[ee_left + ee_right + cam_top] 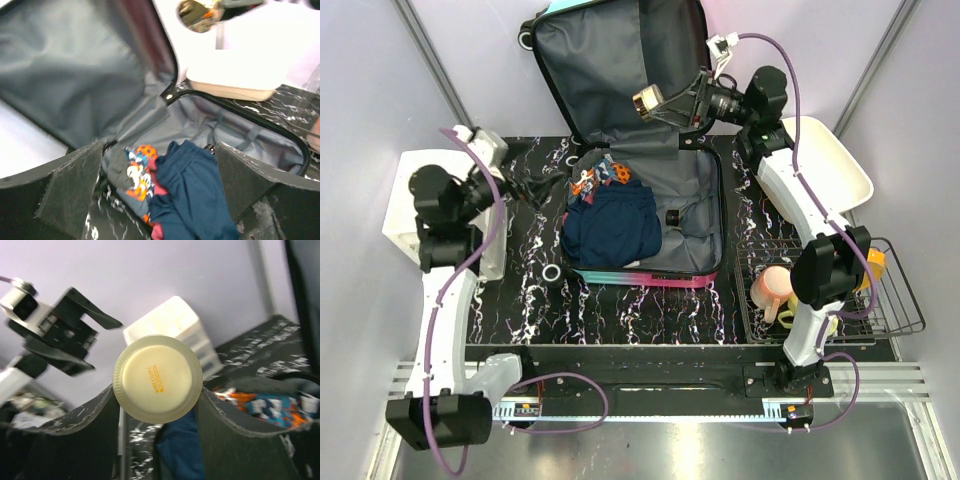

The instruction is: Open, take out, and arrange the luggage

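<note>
Two arms rise from the near edge of the black marbled table [650,320]. Close to that edge, on the right, a wire basket [898,318] holds a pink cup [772,285] and some yellow pieces. A small dark ring [552,272] lies on the table just beside the near left corner of the luggage [705,235].

The luggage sits open in the middle of the table, its base flat and its pink-to-teal shell showing along the near side. Inside the grey-lined base, a navy garment [610,225] is bunched in the left half, with a patterned orange, white and blue cloth [598,180] behind it.

The left gripper [542,188] hovers at the left rim of the base, jaws spread wide and empty, pointing toward the clothes. Behind that arm, a white drawer unit [395,205] stands at the table's left edge.

Farther back, the lid [605,60] stands up from the far side of the base, grey lining facing forward. In front of the lid and above the base, the right gripper [662,104] is clamped on a round jar [646,100], a finger on each side; the wrist view shows its cream end stamped with orange print. A white oval tub [835,165] sits at the far right.
</note>
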`<state>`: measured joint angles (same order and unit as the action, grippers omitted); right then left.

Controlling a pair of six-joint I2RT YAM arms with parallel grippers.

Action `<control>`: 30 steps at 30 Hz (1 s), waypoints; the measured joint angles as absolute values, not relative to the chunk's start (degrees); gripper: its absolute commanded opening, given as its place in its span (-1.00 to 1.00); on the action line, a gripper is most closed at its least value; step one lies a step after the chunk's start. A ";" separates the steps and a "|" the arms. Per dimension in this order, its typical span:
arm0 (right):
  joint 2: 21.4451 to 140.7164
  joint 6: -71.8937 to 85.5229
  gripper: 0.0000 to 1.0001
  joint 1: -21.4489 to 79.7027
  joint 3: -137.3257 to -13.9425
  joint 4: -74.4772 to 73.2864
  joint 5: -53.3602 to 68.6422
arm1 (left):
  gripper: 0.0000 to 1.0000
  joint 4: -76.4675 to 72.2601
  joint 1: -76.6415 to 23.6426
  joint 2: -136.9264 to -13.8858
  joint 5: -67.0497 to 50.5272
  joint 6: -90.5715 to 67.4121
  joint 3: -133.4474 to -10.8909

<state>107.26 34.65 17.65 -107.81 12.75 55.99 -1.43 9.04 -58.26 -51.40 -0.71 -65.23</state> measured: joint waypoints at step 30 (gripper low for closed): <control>97.34 60.16 -0.46 25.63 -92.51 36.36 72.01 | 0.93 -22.76 -34.20 -55.92 -23.24 41.91 -54.54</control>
